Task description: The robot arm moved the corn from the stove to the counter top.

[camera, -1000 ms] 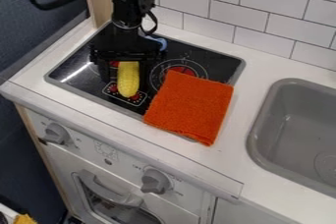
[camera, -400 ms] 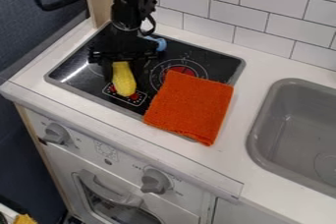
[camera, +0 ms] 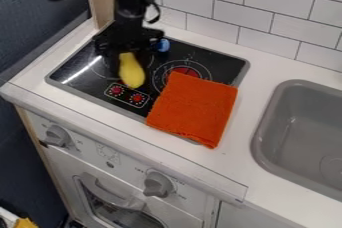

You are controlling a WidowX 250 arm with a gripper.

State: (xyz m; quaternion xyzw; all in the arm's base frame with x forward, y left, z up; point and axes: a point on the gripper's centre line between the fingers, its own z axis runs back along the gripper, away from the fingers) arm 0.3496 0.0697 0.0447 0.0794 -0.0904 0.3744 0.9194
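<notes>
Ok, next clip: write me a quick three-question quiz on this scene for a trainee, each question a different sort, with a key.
1. True or false: the gripper and the yellow corn appear over the black stove in this view.

2. Where does the orange cloth lie?
A) Wholly on the stove
B) Partly on the stove, partly on the white counter
C) Wholly on the counter

3. Put these in order from left to right in the picture: gray sink, corn, orange cloth.

Key: 1. True. 2. B. 3. Corn, orange cloth, gray sink.
</notes>
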